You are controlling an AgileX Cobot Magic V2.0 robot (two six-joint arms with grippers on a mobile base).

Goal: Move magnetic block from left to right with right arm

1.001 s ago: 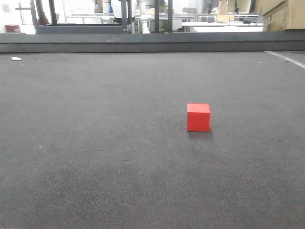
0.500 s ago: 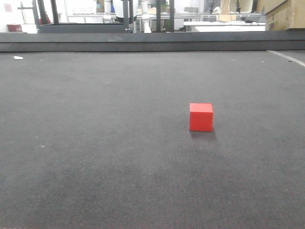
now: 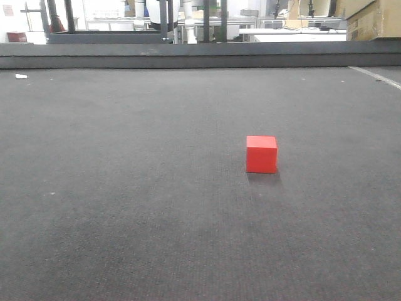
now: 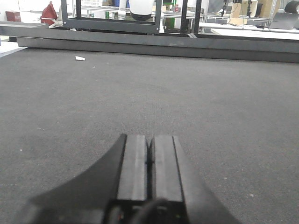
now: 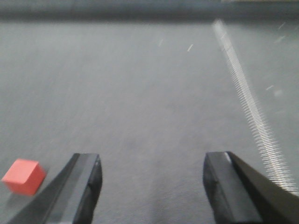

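The magnetic block (image 3: 261, 154), a small bright red cube, rests on the dark grey carpeted surface right of centre in the front view. In the blurred right wrist view the block (image 5: 23, 176) lies at the lower left, outside the left finger. My right gripper (image 5: 152, 161) is open, its two dark fingers wide apart with only carpet between them. My left gripper (image 4: 150, 140) is shut, its pads pressed together with nothing held, well above bare carpet. Neither arm shows in the front view.
A raised dark ledge (image 3: 200, 55) runs along the far edge of the carpet. A white line (image 5: 247, 102) crosses the carpet at the right. A small white scrap (image 4: 80, 58) lies far left. Tan cardboard boxes (image 3: 374, 19) stand at the back right.
The front view shifted slightly, so the block sits a few pixels left of where it was half a second ago; it rests in the same spot on the carpet.
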